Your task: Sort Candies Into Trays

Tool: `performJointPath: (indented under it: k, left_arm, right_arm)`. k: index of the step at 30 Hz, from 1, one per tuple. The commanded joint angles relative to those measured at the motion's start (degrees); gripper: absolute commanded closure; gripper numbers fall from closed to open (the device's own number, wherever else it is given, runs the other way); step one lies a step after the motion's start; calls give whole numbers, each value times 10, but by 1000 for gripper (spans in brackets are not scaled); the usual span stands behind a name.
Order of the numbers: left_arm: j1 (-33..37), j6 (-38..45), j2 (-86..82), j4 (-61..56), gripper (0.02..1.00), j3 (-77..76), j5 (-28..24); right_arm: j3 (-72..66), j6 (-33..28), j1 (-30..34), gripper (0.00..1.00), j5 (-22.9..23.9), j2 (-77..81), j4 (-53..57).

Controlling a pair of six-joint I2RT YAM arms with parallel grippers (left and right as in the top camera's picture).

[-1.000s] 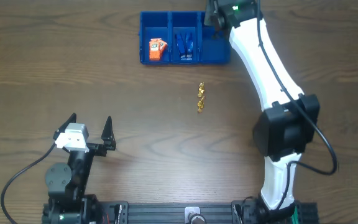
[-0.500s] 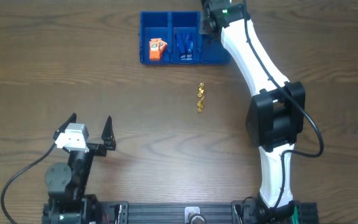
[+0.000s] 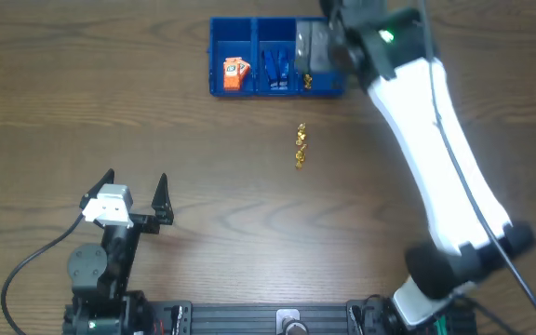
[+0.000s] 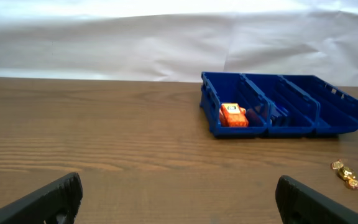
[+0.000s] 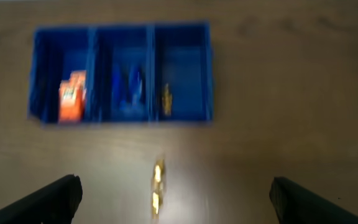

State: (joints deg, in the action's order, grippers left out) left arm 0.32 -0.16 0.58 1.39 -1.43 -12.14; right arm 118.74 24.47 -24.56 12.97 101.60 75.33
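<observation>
The blue three-compartment tray (image 3: pixel 253 90) (image 5: pixel 211 74) (image 4: pixel 211 111) stands at the table's far side. Two orange candies lie in its left compartment and blue candies (image 3: pixel 277 70) (image 5: pixel 132 87) in the middle one. One gold candy (image 3: pixel 308 82) (image 5: pixel 166 99) rests in the right compartment. A short row of gold candies (image 3: pixel 301 147) (image 5: pixel 156 185) (image 4: pixel 353 185) lies on the table in front of the tray. My right gripper (image 3: pixel 316 46) (image 5: pixel 176 205) hangs high above the tray and the row, open with nothing in it. Open as well, my left gripper (image 3: pixel 136 179) (image 4: pixel 179 186) sits at the near left.
The wooden table (image 3: pixel 110 112) is bare between the left gripper and the tray. The right arm's white link (image 3: pixel 435 140) crosses the right side of the top view. A white backdrop (image 4: pixel 166 43) rises behind the table's far edge.
The right gripper has risen and drawn back from the tray's right compartment, where a gold candy now shows. The right arm has swung outward. The left arm has not moved.
</observation>
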Motion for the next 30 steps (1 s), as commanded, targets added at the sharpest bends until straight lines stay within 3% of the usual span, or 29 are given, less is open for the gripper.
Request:
performJointPath:
  k: [1, 4, 6, 9, 16, 24, 30]
  left_arm:
    - [-1, 0, -4, 18, 20, 12, -14]
    - [-1, 0, -4, 18, 20, 12, -14]
    - [-1, 0, -4, 18, 20, 12, -14]
    - [-1, 0, -4, 18, 20, 12, -14]
    - [-1, 0, -4, 18, 20, 12, -14]
    - [-1, 0, -4, 18, 23, 12, -14]
    - [-1, 0, -4, 18, 23, 12, -14]
  right_arm:
    - [-101, 53, -51, 1, -11, 29, 13]
    - [-256, 85, -65, 1, -23, 30, -101]
    - [-372, 88, -66, 1, -62, 35, -219]
    - [-434, 113, -66, 1, -66, 44, -285]
    - [-464, 131, -81, 1, -47, 59, -324]
    - [-464, 148, -65, 1, -58, 102, -335]
    - [-464, 147, -59, 56, -58, 117, -339]
